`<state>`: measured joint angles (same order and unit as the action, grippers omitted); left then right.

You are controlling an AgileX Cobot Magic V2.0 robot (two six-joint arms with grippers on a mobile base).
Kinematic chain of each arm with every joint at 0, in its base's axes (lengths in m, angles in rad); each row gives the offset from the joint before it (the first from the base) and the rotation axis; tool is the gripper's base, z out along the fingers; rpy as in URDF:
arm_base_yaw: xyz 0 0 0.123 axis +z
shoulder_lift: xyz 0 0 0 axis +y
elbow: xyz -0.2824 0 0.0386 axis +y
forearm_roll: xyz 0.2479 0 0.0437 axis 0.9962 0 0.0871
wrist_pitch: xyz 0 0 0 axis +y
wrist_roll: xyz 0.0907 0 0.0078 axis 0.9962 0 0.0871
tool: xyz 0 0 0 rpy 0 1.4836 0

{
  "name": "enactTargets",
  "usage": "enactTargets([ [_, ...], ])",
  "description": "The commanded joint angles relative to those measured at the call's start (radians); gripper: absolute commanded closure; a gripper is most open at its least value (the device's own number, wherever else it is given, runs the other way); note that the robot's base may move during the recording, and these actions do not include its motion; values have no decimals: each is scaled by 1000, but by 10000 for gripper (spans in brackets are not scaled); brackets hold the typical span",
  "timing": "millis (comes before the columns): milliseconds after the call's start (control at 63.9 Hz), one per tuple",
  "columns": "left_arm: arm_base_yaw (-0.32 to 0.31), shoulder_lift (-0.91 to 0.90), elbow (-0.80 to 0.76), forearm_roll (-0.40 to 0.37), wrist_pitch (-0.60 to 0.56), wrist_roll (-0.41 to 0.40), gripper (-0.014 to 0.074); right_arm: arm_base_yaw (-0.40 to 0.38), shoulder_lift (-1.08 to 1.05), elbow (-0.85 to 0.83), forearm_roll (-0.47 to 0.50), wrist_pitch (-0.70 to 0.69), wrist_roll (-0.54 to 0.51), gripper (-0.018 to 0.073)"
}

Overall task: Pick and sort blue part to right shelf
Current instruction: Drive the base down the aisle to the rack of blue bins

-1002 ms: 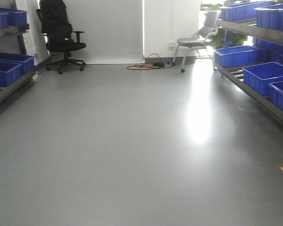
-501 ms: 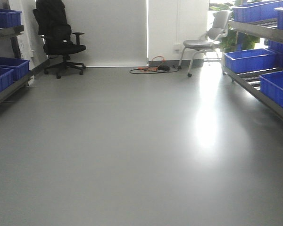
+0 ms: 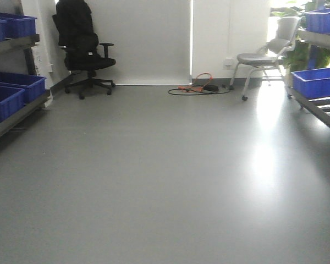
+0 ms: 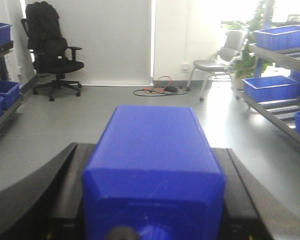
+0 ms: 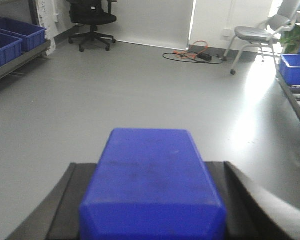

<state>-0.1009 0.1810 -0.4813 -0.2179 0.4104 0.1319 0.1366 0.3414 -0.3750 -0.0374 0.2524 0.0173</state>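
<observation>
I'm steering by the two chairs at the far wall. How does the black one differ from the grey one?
The black office chair stands left on a wheeled star base; the grey chair stands right on thin metal legs. The black office chair has a tall dark back; the grey chair has a lower, pale one. Both are unoccupied, near the far wall.

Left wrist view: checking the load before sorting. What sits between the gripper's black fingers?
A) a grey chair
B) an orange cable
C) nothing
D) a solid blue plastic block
D: the solid blue plastic block fills the left gripper, with its black fingers flanking it.
</observation>
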Motion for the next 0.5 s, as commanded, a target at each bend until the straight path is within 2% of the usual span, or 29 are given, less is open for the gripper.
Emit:
enactTargets([
  [0, -1, 14, -29, -15, -84, 1, 191, -4, 7, -32, -8, -93, -5, 146],
  [485, -1, 14, -29, -15, -84, 1, 191, -4, 7, -32, -8, -93, -5, 146],
])
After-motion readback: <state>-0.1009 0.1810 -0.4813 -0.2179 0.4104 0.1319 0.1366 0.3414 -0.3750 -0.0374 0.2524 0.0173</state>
